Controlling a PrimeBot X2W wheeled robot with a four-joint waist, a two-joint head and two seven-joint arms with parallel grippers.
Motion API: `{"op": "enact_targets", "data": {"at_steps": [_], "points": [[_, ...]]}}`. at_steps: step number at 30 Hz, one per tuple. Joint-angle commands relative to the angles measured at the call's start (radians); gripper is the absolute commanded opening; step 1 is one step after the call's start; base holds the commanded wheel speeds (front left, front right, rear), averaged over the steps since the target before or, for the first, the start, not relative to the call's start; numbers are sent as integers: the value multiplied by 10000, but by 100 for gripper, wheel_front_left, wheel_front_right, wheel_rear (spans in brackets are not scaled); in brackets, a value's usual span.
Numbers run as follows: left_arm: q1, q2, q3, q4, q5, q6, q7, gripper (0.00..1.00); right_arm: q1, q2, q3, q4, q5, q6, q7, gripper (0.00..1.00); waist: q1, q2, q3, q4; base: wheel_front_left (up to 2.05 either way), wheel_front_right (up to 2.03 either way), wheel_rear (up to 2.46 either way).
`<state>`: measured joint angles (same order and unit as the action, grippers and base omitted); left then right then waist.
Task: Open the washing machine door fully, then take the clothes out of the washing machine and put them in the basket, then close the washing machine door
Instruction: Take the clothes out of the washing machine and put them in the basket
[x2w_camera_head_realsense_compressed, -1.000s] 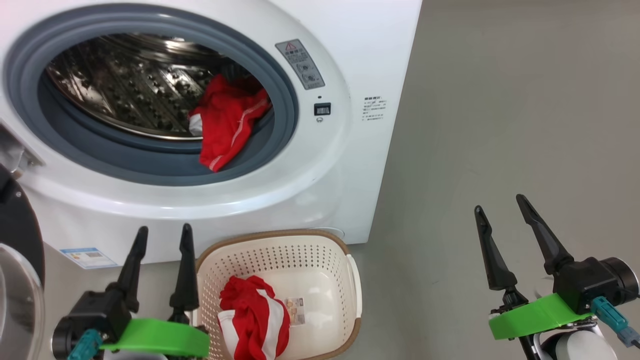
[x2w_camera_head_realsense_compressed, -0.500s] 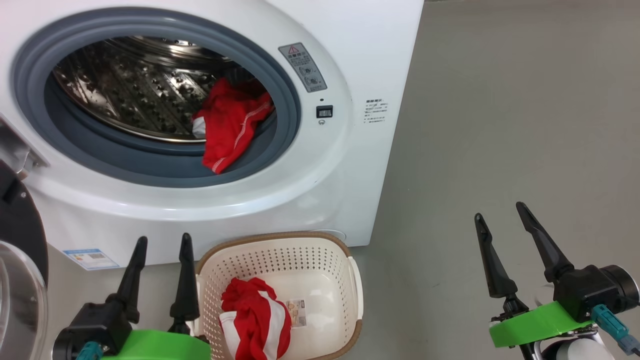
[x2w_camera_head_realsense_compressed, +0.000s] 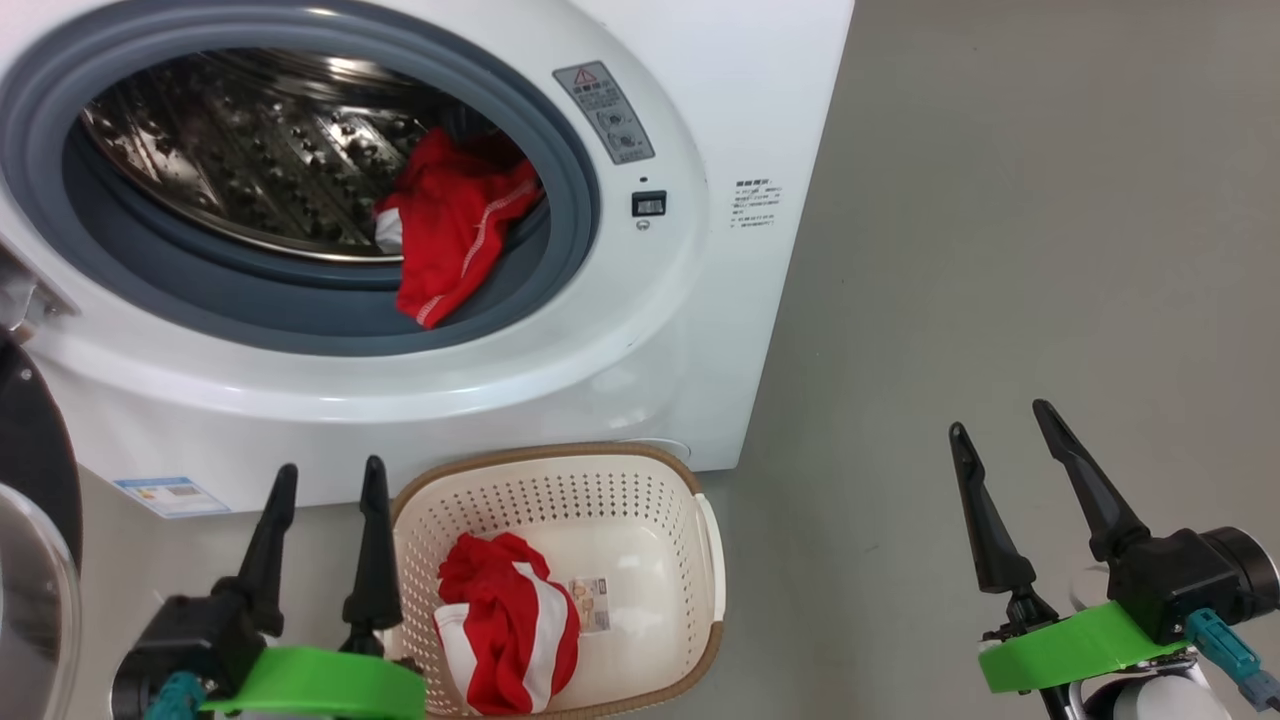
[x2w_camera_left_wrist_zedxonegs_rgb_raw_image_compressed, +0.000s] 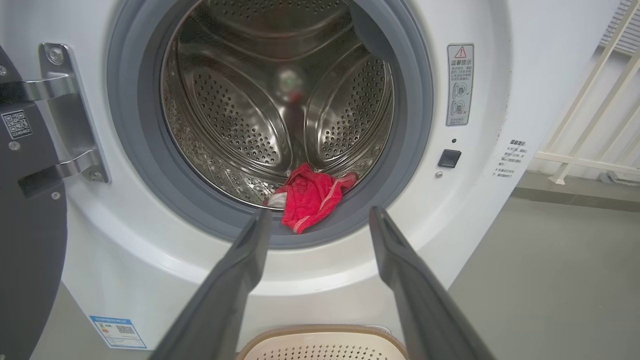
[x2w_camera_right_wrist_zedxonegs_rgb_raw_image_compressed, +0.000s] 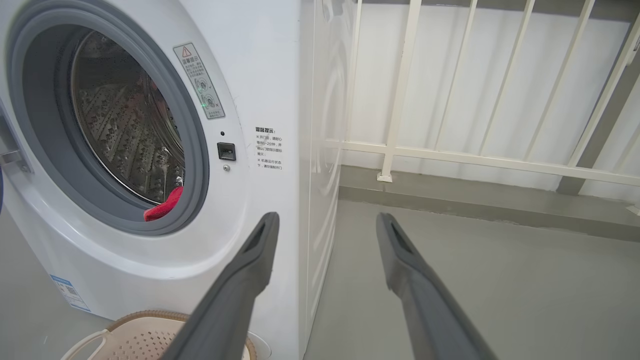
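The white washing machine (x2w_camera_head_realsense_compressed: 700, 330) stands with its black door (x2w_camera_head_realsense_compressed: 35, 470) swung open at the left; the door (x2w_camera_left_wrist_zedxonegs_rgb_raw_image_compressed: 25, 225) hangs on its hinge. Red clothes (x2w_camera_head_realsense_compressed: 450, 230) drape over the grey ring at the drum's lower right, and the clothes (x2w_camera_left_wrist_zedxonegs_rgb_raw_image_compressed: 310, 197) (x2w_camera_right_wrist_zedxonegs_rgb_raw_image_compressed: 164, 206) lie at the drum mouth. A red and white garment (x2w_camera_head_realsense_compressed: 505, 625) lies in the cream basket (x2w_camera_head_realsense_compressed: 640, 500) on the floor before the machine. My left gripper (x2w_camera_head_realsense_compressed: 332, 472) (x2w_camera_left_wrist_zedxonegs_rgb_raw_image_compressed: 320, 215) hovers open and empty left of the basket. My right gripper (x2w_camera_head_realsense_compressed: 1000, 415) (x2w_camera_right_wrist_zedxonegs_rgb_raw_image_compressed: 325, 220) is open and empty over the floor, far right.
Grey floor (x2w_camera_head_realsense_compressed: 1000, 250) spreads to the right of the machine. A white railing (x2w_camera_right_wrist_zedxonegs_rgb_raw_image_compressed: 450, 155) runs along the wall behind the machine's right side. The basket's rim (x2w_camera_left_wrist_zedxonegs_rgb_raw_image_compressed: 320, 332) (x2w_camera_right_wrist_zedxonegs_rgb_raw_image_compressed: 140, 320) sits close against the machine's base.
The camera has shifted a little, so the machine and basket sit slightly differently in the picture. Both grippers stay open in roughly the same spots.
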<state>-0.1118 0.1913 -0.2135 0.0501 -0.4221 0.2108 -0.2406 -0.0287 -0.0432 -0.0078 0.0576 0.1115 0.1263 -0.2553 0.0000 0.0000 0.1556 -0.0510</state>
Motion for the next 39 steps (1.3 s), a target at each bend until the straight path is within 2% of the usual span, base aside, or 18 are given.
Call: {"op": "enact_targets", "data": {"at_steps": [1,8,18,39], "points": [[-490,75,355,-210,-131,-51,-113,100,-170,-70,236,-316,-58,44,-65,100,0,0,147,2,0,0,0],[-1242,23,394,26,-302,-221,-110,100,-347,-70,258,-418,-49,44,-65,100,0,0,762,73,0,0,0],[-3161,165,488,1180,-224,-311,-36,100,-757,-70,267,-618,-1,44,-65,100,0,0,1825,128,0,0,0],[-7407,260,353,4503,126,-889,-161,100,-1651,-70,509,-658,194,44,-65,100,0,0,3589,-208,0,0,0]]}}
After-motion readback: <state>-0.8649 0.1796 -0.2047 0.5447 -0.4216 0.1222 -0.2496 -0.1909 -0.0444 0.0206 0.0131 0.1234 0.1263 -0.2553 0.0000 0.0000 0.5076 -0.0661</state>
